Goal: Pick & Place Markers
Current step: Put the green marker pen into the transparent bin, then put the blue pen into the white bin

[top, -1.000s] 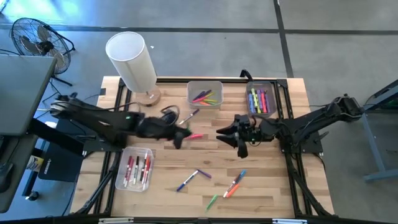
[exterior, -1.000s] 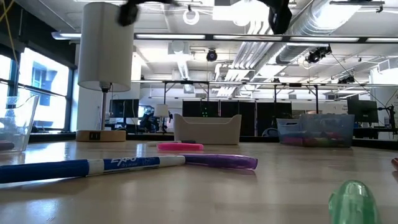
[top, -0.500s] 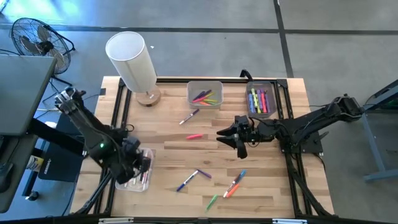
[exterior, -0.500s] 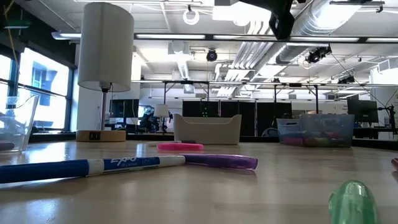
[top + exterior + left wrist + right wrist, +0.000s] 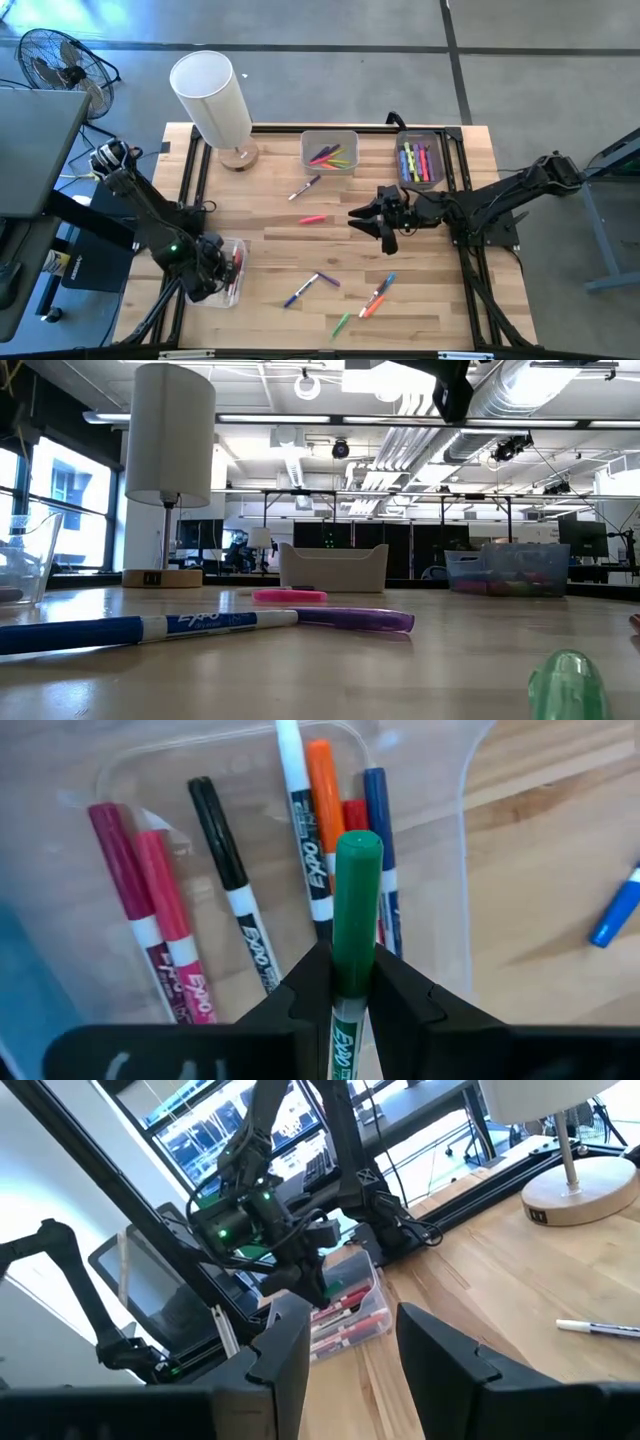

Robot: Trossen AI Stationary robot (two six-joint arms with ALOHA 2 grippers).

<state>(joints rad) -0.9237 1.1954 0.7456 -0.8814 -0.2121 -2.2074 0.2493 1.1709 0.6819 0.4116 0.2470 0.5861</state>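
My left gripper (image 5: 355, 988) is shut on a green marker (image 5: 356, 900) and hangs over the clear bin (image 5: 236, 291) at the table's near left. In that bin lie several markers (image 5: 232, 890) in pink, black, orange, red and blue. The right wrist view shows the same gripper (image 5: 318, 1288) over the bin (image 5: 350, 1308). My right gripper (image 5: 362, 219) stands open and level above the table's middle, with nothing between its fingers (image 5: 285, 1350). Loose markers lie on the wood: a pink one (image 5: 312, 218), a purple one (image 5: 305, 187) and a blue-purple one (image 5: 310, 286). My left gripper pinches the green marker between its two fingers (image 5: 312, 990), on the lower part of the green cap (image 5: 350, 982). The marker lies along the fingers and its cap end sticks out past the fingertips. The fingers slant steeply down from above. The marker hangs clear over the bin's markers.
Two more clear bins with markers stand at the far edge, one in the middle (image 5: 330, 152) and one to the right (image 5: 420, 160). A white lamp (image 5: 212, 95) stands far left. An orange-blue marker (image 5: 378, 295) and a green one (image 5: 342, 323) lie near the front edge.
My left gripper has carried the green marker from the table's middle toward the left and near edges and down, ending over the near-left bin. It has tipped from nearly level to steeply downward and rolled. The pink marker has stayed on the table.
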